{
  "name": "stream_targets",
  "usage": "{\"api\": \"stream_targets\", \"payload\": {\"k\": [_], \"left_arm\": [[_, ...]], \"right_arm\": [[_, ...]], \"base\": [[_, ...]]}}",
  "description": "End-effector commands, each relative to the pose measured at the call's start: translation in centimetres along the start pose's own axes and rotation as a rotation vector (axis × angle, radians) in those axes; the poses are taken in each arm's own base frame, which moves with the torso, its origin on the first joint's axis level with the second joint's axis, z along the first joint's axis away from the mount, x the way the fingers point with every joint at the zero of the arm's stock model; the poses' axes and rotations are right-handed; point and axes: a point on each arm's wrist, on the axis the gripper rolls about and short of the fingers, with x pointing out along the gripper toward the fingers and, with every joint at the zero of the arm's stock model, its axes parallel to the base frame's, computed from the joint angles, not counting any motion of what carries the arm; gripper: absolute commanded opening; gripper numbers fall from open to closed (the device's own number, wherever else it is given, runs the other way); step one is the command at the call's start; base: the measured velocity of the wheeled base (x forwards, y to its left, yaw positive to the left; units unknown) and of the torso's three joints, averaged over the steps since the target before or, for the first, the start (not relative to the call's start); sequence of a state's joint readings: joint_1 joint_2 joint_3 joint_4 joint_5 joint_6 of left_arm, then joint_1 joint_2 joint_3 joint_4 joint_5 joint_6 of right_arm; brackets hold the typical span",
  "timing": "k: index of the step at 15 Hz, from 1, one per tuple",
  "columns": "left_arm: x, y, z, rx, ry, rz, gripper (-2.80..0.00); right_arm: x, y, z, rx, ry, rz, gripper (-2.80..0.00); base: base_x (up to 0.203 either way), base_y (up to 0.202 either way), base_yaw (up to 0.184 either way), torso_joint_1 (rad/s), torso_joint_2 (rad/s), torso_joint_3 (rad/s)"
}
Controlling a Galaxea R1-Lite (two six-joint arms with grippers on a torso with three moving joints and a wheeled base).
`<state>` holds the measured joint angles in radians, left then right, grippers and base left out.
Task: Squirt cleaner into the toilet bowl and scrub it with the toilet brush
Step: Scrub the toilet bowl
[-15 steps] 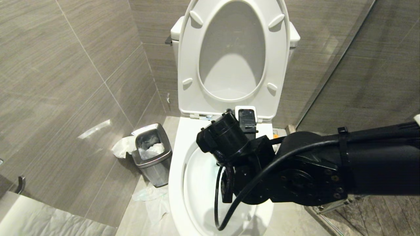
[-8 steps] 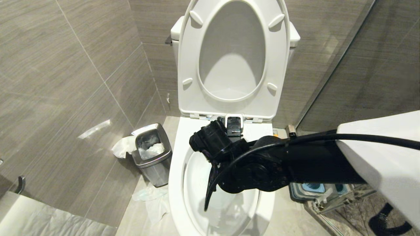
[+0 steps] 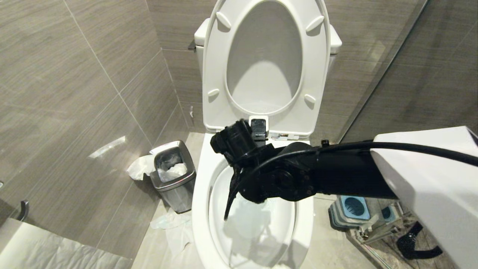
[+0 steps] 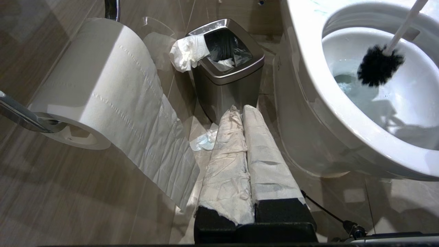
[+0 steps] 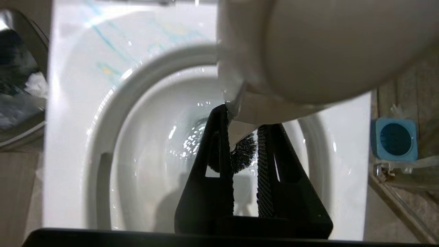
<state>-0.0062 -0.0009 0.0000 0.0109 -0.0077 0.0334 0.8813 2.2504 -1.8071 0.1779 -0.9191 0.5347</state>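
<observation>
Scrubbing looks under way — the long slim white plastic toilet brush with a bushy black bristle head (image 4: 380, 65) hangs inside the large glossy white ceramic toilet bowl (image 3: 201, 194), head just above the water (image 4: 346, 85) at the upper right of the left wrist view. Faint blue streaks on the ceramic, upper left of the right wrist view, suggest cleaner is already squirted, though I cannot be sure. The right tool (image 5: 243, 151) reaches over the basin at the centre of the head view, nearly closed on the brush's handle. How much of the bowl's wall is left to scrub I cannot tell. The left tool (image 4: 244, 116), paper-wrapped fingers pressed together and holding nothing, idles low near the small steel bin (image 4: 226, 73) and a white paper roll (image 4: 103, 85).
</observation>
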Motion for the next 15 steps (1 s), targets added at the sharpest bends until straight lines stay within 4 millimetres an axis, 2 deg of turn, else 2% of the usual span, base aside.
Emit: {"api": "stream_targets", "payload": {"k": [1, 2, 4, 12, 14, 15], "left_arm": [[0.0, 0.0, -0.1, 0.000, 0.004, 0.000, -2.80], [0.0, 0.0, -0.1, 0.000, 0.004, 0.000, -2.80], [0.0, 0.0, -0.1, 0.000, 0.004, 0.000, -2.80], [0.0, 0.0, -0.1, 0.000, 0.004, 0.000, -2.80], [0.0, 0.0, -0.1, 0.000, 0.004, 0.000, -2.80], [0.0, 0.0, -0.1, 0.000, 0.003, 0.000, -2.80]], "right_arm": [[-1.4, -0.6, 2.6, 0.044, -0.042, 0.020, -2.80], [-1.6, -0.6, 3.1, 0.044, -0.050, 0.024, -2.80], [-1.2, -0.3, 2.4, 0.032, -0.041, 0.020, -2.80], [2.6, 2.3, -2.9, -0.046, 0.015, -0.013, -2.80], [2.7, 2.4, -2.9, -0.044, 0.012, -0.011, -2.80], [2.1, 2.3, -2.0, -0.030, 0.001, -0.003, -2.80]], "base": [[0.000, 0.000, 0.000, 0.000, 0.00, 0.000], [0.000, 0.000, 0.000, 0.000, 0.00, 0.000], [0.000, 0.000, 0.000, 0.000, 0.00, 0.000], [0.000, 0.000, 0.000, 0.000, 0.00, 0.000], [0.000, 0.000, 0.000, 0.000, 0.00, 0.000], [0.000, 0.000, 0.000, 0.000, 0.00, 0.000]]}}
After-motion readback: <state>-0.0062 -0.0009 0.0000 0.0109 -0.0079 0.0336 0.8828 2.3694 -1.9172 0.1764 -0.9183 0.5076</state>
